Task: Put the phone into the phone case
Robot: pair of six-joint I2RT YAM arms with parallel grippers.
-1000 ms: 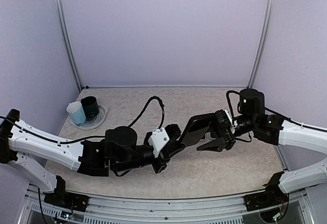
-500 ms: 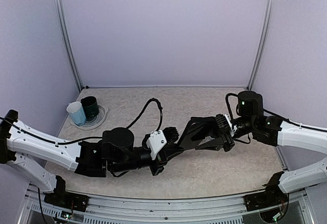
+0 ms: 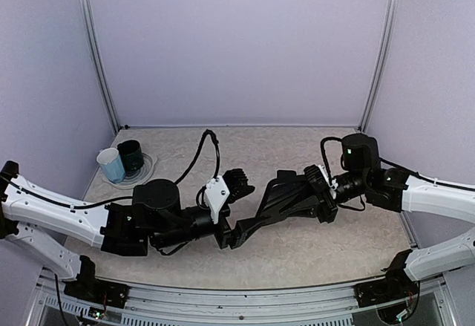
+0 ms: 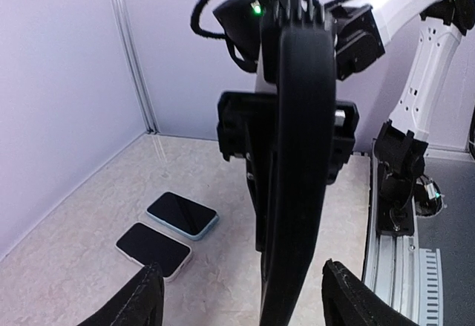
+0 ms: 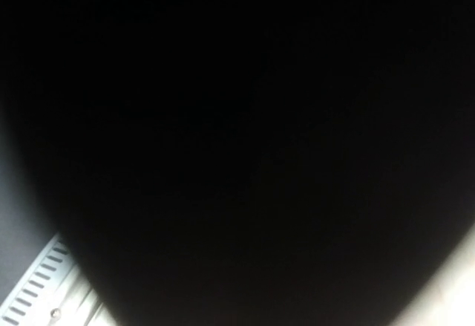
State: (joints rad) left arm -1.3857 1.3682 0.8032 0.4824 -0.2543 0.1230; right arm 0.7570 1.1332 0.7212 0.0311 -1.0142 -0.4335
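A black phone case [image 3: 273,203] hangs in the air between the two arms, slanting down to the left. In the left wrist view it stands edge-on [image 4: 297,155]; I cannot tell whether a phone sits in it. My right gripper [image 3: 312,191] is shut on its upper right end, and the right wrist view is filled with black. My left gripper [image 4: 249,304] is open, its fingertips [image 4: 145,300] wide apart on either side of the case's lower end without touching it. Two phones lie on the table: one in a blue case [image 4: 182,214], one in a white case [image 4: 152,249].
A light blue cup [image 3: 111,164] and a dark green cup [image 3: 131,155] stand on a clear plate [image 3: 146,171] at the table's left edge. Purple walls close in the back and both sides. The right arm's base [image 4: 397,185] stands at the near edge.
My left gripper has let go of the case's lower end, opened wide and risen a little. My right gripper has shut on the case's upper end.
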